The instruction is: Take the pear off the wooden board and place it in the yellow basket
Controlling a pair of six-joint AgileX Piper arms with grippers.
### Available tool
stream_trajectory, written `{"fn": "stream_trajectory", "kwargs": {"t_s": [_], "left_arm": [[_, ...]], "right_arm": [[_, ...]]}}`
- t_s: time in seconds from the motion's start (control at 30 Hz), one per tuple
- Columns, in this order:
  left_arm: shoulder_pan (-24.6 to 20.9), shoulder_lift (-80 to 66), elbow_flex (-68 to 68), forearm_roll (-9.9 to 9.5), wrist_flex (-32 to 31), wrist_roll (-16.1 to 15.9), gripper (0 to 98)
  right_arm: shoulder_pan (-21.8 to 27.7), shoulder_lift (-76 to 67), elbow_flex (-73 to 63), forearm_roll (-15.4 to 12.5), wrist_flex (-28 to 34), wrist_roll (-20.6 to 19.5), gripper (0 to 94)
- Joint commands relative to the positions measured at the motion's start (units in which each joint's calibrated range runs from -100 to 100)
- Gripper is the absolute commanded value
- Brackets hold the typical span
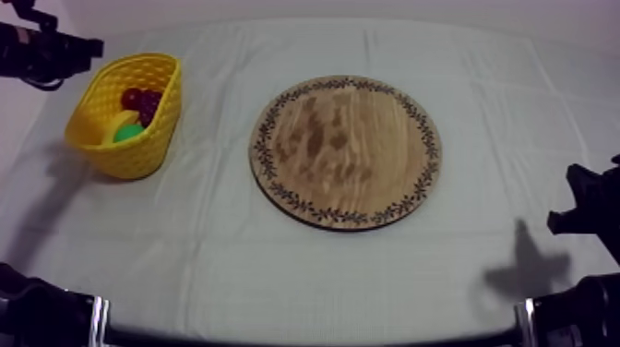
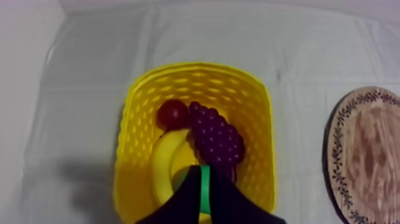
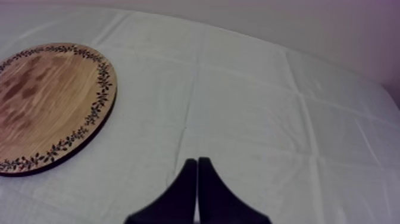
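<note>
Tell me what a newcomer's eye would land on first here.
The yellow basket, at the left of the table, stands out, holding a banana, a bunch of grapes, a small red fruit and the green pear. The round wooden board at the centre lies bare. The left end effector hangs over the basket.

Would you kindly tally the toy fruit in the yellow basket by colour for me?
Red: 1, the small red fruit
Purple: 1, the bunch of grapes
Yellow: 1, the banana
Green: 1, the pear
Total: 4
</note>
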Motion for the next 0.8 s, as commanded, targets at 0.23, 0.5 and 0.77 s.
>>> {"fn": "stream_trajectory", "kwargs": {"t_s": [0.23,0.5,0.77], "left_arm": [[-0.79,-17.85,12.17,0.70,-6.27,1.11,0.0],[-1.95,-33.92,25.70,0.95,-10.61,1.43,0.0],[-2.96,-49.06,37.61,1.00,-13.82,0.59,0.0]], "right_arm": [[0.03,-0.05,0.00,0.02,0.02,0.02,0.3],[0.03,-0.05,0.00,0.02,0.02,0.02,0.3],[0.03,-0.05,0.00,0.02,0.02,0.03,0.3]]}}
